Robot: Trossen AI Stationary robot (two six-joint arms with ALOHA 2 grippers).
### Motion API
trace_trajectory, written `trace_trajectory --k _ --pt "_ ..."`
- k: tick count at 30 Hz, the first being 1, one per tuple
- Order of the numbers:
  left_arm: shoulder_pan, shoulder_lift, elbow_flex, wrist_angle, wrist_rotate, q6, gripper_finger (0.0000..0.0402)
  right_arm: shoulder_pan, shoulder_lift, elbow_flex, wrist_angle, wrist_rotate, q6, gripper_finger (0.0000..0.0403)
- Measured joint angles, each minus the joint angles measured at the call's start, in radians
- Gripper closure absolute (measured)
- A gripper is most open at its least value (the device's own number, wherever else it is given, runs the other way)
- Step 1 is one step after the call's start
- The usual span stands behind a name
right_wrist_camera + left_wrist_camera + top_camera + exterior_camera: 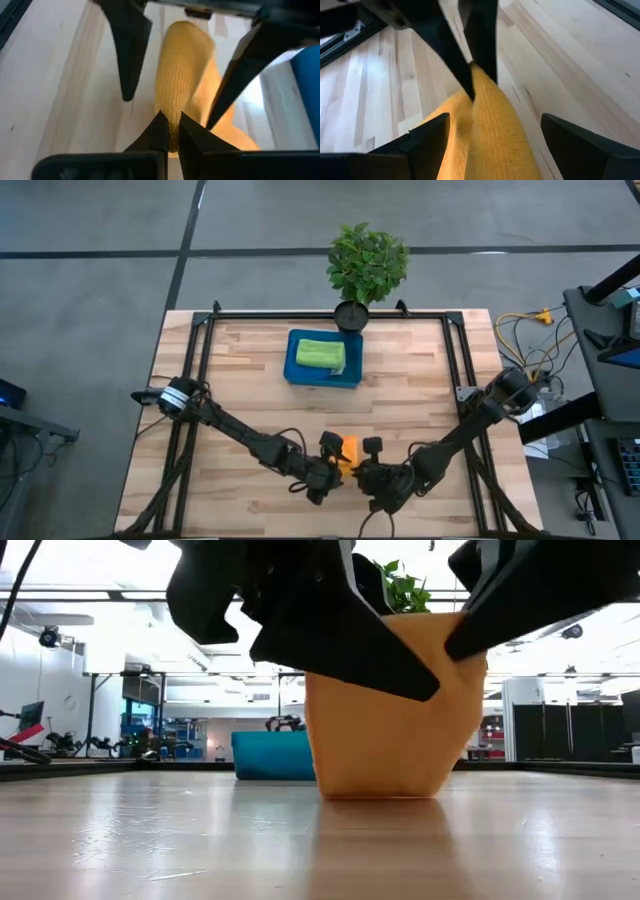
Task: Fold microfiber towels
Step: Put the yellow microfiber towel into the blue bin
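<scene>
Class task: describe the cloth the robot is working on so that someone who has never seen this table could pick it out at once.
Start at the wooden table and go to its near edge, away from the potted plant, where the two arms meet. Between the open left gripper and the right gripper, shut on its fold, is the orange towel. The only other cloth, the lime green towel, lies folded in the blue tray.

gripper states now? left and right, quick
Left gripper: open, fingers either side of the orange towel, not clamped.
Right gripper: shut on the orange towel's edge, holding it up off the table.
</scene>
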Motion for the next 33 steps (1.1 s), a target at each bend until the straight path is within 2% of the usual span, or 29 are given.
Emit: trace_trajectory --k 4,7,11,20,27,33 --pt "-0.009 -0.007 0.0 -0.035 -0.028 -0.002 0.0109 -0.005 -0.036 -0.002 -0.01 0.0 0.005 0.0389" --pt "-0.02 -0.03 0.0 -0.112 -0.089 -0.026 0.0136 -0.005 -0.061 -0.002 -0.025 0.0 0.011 0.039" --pt "-0.029 -0.068 0.0 -0.198 -0.115 -0.096 0.0204 -0.004 -0.063 -0.003 -0.043 -0.004 0.028 0.039" --pt "-0.032 -0.112 0.001 -0.206 -0.132 -0.185 0.0383 -0.004 -0.066 0.027 -0.046 -0.004 0.038 0.039" --pt "-0.034 -0.119 0.001 -0.246 -0.131 -0.186 0.0395 -0.004 -0.071 0.04 -0.075 -0.004 0.045 0.0385" --pt "-0.034 -0.17 0.001 -0.31 -0.119 -0.216 0.0398 -0.004 -0.131 0.06 -0.158 0.004 0.162 0.0329"
